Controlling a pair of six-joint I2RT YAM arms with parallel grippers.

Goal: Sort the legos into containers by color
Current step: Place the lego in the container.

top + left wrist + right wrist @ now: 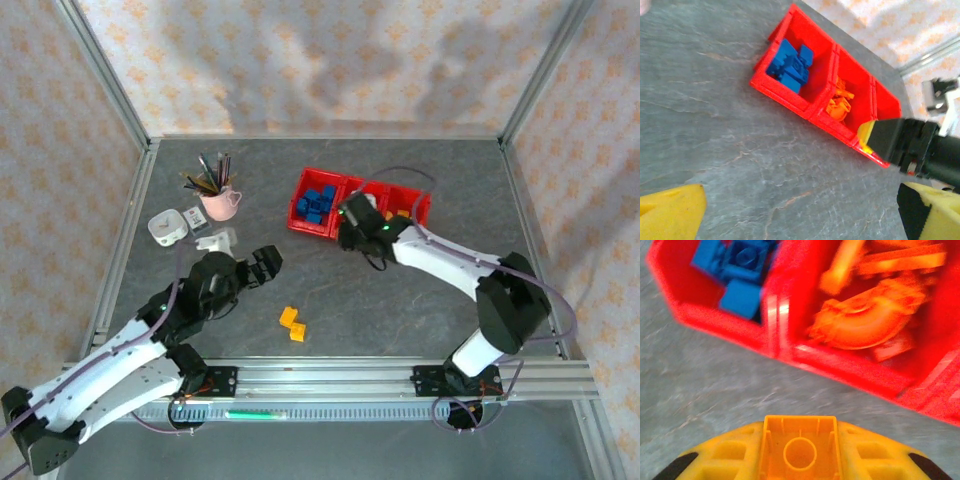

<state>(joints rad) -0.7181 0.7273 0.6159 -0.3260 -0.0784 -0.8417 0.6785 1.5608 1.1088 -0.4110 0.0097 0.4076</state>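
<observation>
Top view: the red containers (300,223) stand in a row at the far side of the table (420,300). Blue legos (318,205) fill the left compartment. The right gripper (352,215) sits at the containers' near wall, by the middle compartment. Two loose bricks (293,323), orange-yellow, lie well nearer than the containers. The left gripper (265,262) is near-left of the containers, and a pink cup (220,203) of pens stands to their left.

Left wrist view: this view adds orange legos (840,102) in the middle compartment. The left gripper's yellow fingers (670,210) stand wide apart, with nothing between them.

Right wrist view: the right gripper is clamped on an orange brick (800,440), hollow underside up, just short of the containers' near wall. An orange arch (865,325) lies in the middle compartment beyond it.
</observation>
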